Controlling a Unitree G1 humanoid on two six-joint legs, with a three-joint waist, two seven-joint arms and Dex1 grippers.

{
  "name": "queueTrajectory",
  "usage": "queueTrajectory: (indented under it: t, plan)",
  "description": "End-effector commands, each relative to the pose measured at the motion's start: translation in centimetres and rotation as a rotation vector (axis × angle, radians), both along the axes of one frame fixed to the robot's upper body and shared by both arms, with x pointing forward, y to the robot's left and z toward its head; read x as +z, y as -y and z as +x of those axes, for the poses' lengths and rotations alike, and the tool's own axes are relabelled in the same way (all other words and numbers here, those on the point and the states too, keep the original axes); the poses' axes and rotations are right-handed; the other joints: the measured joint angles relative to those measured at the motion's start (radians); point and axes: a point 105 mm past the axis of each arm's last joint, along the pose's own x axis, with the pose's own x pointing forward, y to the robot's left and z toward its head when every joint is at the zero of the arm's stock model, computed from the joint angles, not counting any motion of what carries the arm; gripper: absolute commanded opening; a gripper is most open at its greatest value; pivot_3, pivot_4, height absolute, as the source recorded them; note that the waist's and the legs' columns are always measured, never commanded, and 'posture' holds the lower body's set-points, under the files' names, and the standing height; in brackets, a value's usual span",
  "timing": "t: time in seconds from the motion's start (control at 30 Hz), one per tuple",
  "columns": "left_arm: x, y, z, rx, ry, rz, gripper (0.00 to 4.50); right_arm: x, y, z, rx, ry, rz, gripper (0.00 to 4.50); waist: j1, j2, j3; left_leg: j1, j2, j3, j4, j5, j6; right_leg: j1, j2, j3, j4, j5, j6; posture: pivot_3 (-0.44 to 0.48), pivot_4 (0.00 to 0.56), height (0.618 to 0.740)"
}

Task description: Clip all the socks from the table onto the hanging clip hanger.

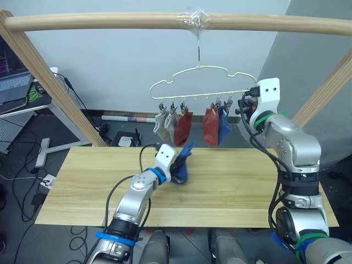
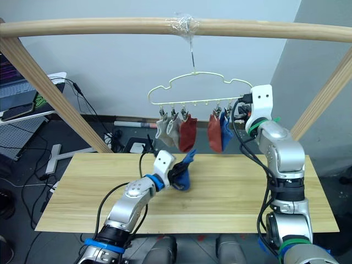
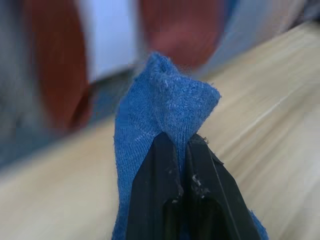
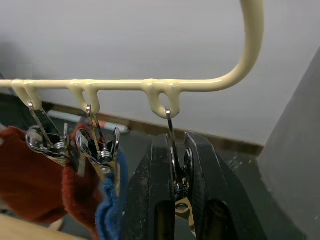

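Pale wall behind, a round wooden pole point(image 1: 110, 22) across the top w/ slanted side poles, and the clip hanger point(image 1: 203, 82) hooked at its middle under a wad of clear tape. Below it stood the table point(image 1: 247, 187), light wood planks, w/ a laptop point(image 1: 14, 82) on a stand off to the robot's left and cables on the floor. Five socks were already clipped along the hanger's bottom bar: two light grey socks point(image 1: 166, 125) at the left end, a rust-red sock point(image 1: 183, 127) just beside them, then a gap, then another rust-red sock point(image 1: 211, 126) touching a hung blue sock point(image 1: 224, 125). The last clip point(image 4: 178, 172), at the hanger's right end, held no sock. The right gripper point(image 4: 179, 175) was raised to that end of the bar; in the right wrist view its two fingers were closed narrowly around the empty clip, pinching it betw. them. The left gripper point(image 3: 181, 165) was low over the table, approx. under the middle of the hanger, fingers closed tight on the second blue sock point(image 3: 165, 105). That sock stood bunched upright in the grip, its top poking above the fingertips and its lower part at or just above the tabletop; contact w/ the wood couldn't be told. It was well below the hanger bar.
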Motion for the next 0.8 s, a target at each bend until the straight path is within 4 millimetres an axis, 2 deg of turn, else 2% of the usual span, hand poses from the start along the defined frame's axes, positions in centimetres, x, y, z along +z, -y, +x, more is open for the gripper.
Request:
queueTrajectory:
  t: [0.03,0.17,0.43,0.6,0.8]
  plan:
    - [4.9,3.7,-0.6,-0.127,0.222,-0.018,0.01,0.9,0.8,-0.2,-0.018,-0.114,0.17,0.06,0.001,0.0,0.0,0.0,0.0,0.0,0.0,0.0,0.0,0.0,0.0,0.0,0.0,0.0,0.0,0.004,0.186,0.74]
    - [6.2,5.7,-0.4,-0.17,0.323,0.016,0.01,1.3,0.3,-0.6,-0.001,-0.183,0.253,0.06,-0.002,0.0,0.0,0.0,0.0,0.0,0.0,0.0,0.0,0.0,0.0,0.0,-0.001,0.0,0.0,-0.012,0.176,0.74]
    - [6.4,7.1,1.0,-0.151,0.368,0.045,0.01,1.4,-0.4,-1.2,-0.01,-0.258,0.353,0.06,-0.002,0.0,0.0,0.0,0.0,0.0,0.0,0.0,0.0,0.0,0.0,0.0,0.0,0.0,0.0,-0.042,0.18,0.74]
    - [6.2,7.7,1.1,-0.171,0.379,0.046,0.01,1.6,-0.5,-1.5,-0.019,-0.269,0.37,0.06,-0.004,0.0,0.0,-0.001,0.0,0.0,0.0,0.0,0.0,0.0,0.0,0.0,0.0,0.0,0.0,-0.052,0.182,0.74]
    - [7.1,8.1,1.5,-0.167,0.412,0.029,0.01,1.5,-0.8,-1.8,-0.021,-0.281,0.383,0.06,-0.006,0.0,0.0,-0.001,0.0,0.0,0.0,0.0,0.0,0.0,0.0,0.0,0.0,0.0,0.0,-0.052,0.182,0.74]
